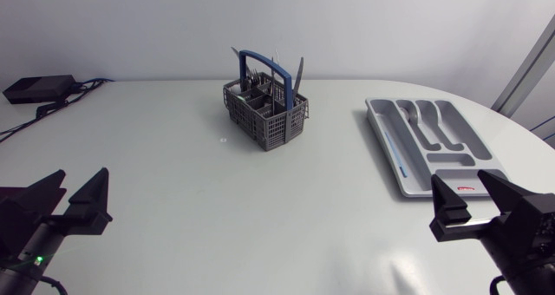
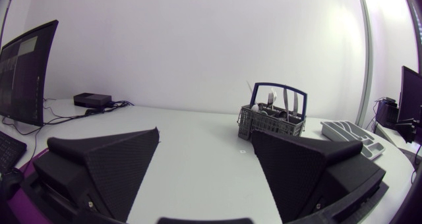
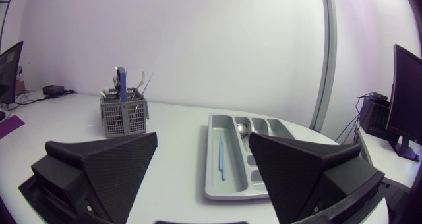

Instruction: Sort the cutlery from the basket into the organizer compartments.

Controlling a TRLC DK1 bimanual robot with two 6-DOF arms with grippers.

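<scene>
Black left gripper [image 1: 84,178] sat spread and empty near the table [image 1: 217,217] edge; right gripper [image 1: 458,182] likewise spread, holding nothing. Grey organizer [image 1: 486,147] lay just ahead of right gripper. Grey blue-handled basket [image 1: 264,117] stood farther back, mid-table, cutlery [image 1: 299,74] upright inside.

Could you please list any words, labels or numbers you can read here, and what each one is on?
No text can be read.
On the cutlery organizer, a red label: too small to read.
On the table, a small white mark: too small to tell whether it bears print.
</scene>
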